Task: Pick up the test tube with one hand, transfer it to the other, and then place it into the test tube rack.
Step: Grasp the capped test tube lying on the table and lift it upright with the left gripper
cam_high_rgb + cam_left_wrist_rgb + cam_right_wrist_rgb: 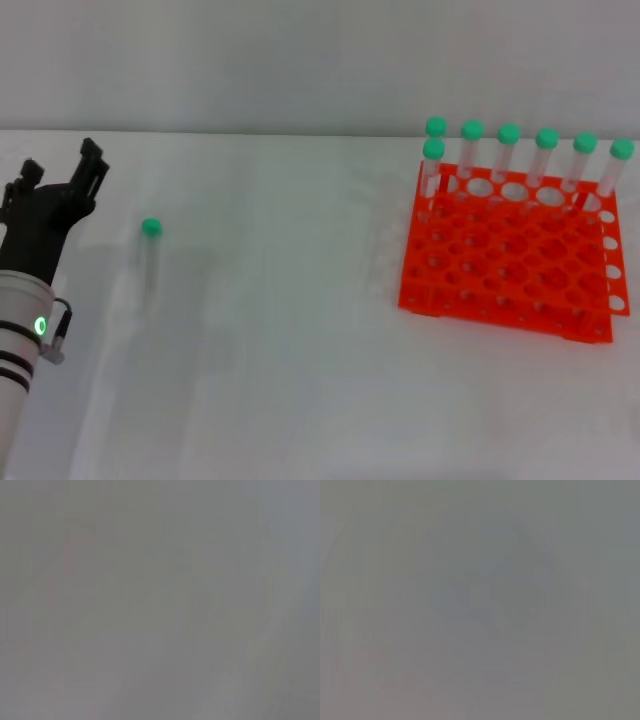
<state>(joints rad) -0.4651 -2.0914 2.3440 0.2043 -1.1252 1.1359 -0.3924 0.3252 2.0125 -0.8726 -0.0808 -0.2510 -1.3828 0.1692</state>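
Fingers of the left gripper (pixel 62 172) stand apart, empty; seven capped tubes (pixel 508 150) fill the orange rack's (pixel 505 260) far holes.

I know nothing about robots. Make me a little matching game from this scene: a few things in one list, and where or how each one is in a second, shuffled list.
Things:
1. test tube
2. left gripper
3. test tube rack
4. seven capped tubes

Places or states:
A. standing upright along the rack's back edge
B. lying alone on the table
C. at the table's left edge, holding nothing
D. orange-red, on the right side of the table

Pairs: 1-B, 2-C, 3-D, 4-A
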